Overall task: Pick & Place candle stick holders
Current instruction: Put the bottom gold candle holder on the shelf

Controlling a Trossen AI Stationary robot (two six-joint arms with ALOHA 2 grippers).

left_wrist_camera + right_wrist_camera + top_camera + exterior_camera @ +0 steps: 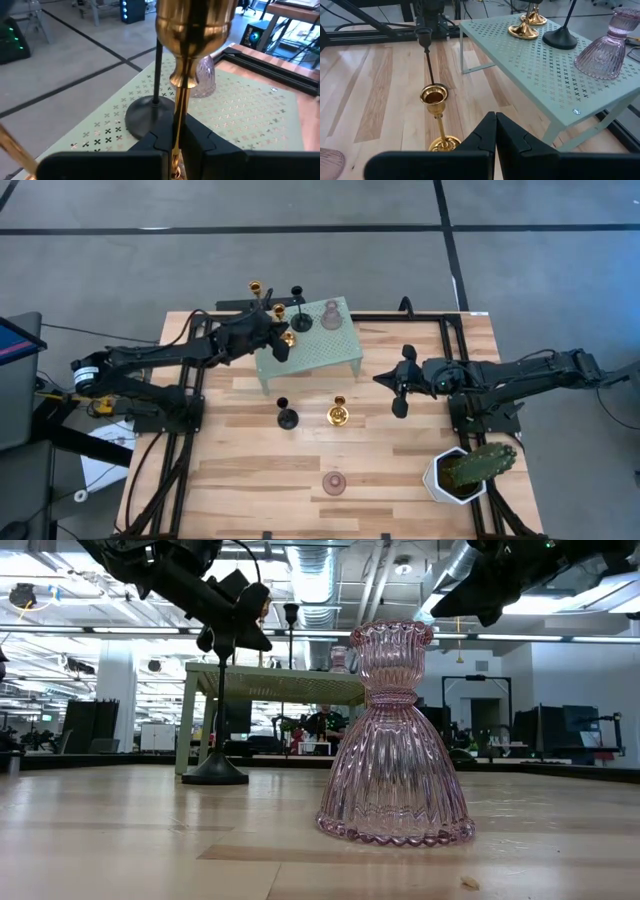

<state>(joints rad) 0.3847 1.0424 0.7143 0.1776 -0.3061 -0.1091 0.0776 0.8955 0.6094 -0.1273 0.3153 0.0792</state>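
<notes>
A pale green perforated stand (318, 358) stands at the far middle of the table. On it are a tall gold holder (254, 287), a tall black holder (299, 313) and a pink glass holder (331, 315). My left gripper (283, 342) is over the stand's left part, shut on another gold holder (195, 20). On the table stand a black holder (287, 416), a gold holder (338, 415) and a pink glass holder (334, 483), each on its round base. My right gripper (400, 387) is shut and empty, right of the stand. My left gripper pinches the gold holder's thin stem (178, 112) between its two fingers (207, 142), below the cup and the knob. The fingers come from the table's left and lie across the stem. The holder stands upright; its round base shows on the stand, past the fingers.
A green cactus in a white pot (468, 470) stands at the near right corner. Black frames run along the table's left and right sides. Bare wood lies near the front edge around the pink glass holder (395, 740).
</notes>
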